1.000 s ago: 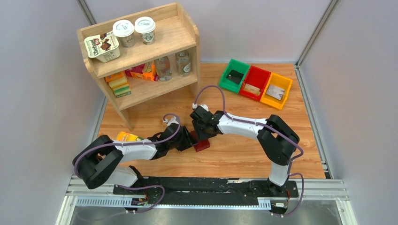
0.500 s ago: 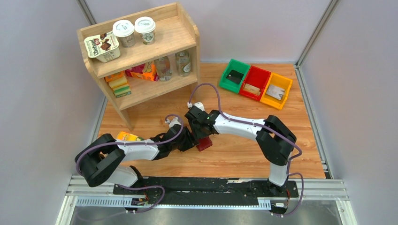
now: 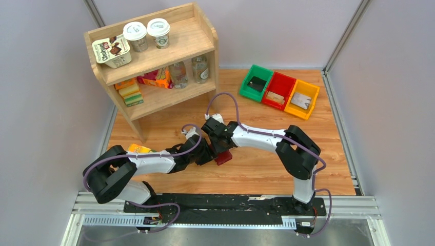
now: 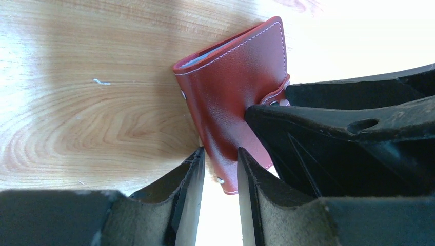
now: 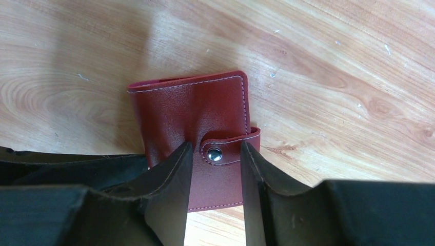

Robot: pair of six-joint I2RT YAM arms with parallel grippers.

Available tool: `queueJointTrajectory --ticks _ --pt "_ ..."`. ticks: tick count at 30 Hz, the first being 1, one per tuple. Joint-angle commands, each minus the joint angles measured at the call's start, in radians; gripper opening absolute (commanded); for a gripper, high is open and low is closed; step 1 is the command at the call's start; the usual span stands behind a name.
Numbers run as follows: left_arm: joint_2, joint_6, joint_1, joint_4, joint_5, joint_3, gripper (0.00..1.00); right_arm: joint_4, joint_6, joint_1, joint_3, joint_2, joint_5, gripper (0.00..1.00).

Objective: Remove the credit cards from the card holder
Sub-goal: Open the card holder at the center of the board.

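The card holder (image 3: 222, 159) is a maroon wallet, closed and snapped, on the wood table between my arms. In the left wrist view my left gripper (image 4: 218, 166) is shut on the near corner of the card holder (image 4: 236, 82). A pale sleeve edge shows at its open side. In the right wrist view my right gripper (image 5: 215, 154) is open. Its fingers stand either side of the snap tab (image 5: 228, 151) on the card holder (image 5: 190, 110). The credit cards inside the holder are hidden. In the top view the left gripper (image 3: 211, 155) and right gripper (image 3: 223, 149) meet over the holder.
A wooden shelf (image 3: 154, 56) with cups, bottles and boxes stands at the back left. Green (image 3: 255, 83), red (image 3: 277, 92) and yellow (image 3: 302, 100) bins at the back right each hold a flat card. An orange packet (image 3: 137, 149) lies by the left arm.
My right arm has shifted a little to the left, bringing its gripper closer over the card holder. The left arm and the holder have barely moved.
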Motion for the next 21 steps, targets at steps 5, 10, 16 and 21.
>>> queueJointTrajectory --ticks 5,10,16,21 --pt "0.037 0.031 -0.006 -0.161 -0.043 0.006 0.38 0.004 -0.01 -0.039 -0.066 -0.026 -0.04 0.34" --pt "0.04 0.031 -0.006 -0.161 -0.048 0.006 0.38 0.055 -0.007 -0.079 -0.115 -0.066 -0.132 0.27" --pt "0.043 0.034 -0.006 -0.161 -0.052 0.011 0.38 0.113 0.005 -0.128 -0.165 -0.103 -0.227 0.18" --pt "0.04 0.039 -0.006 -0.209 -0.071 0.018 0.38 0.194 0.028 -0.184 -0.23 -0.143 -0.371 0.13"
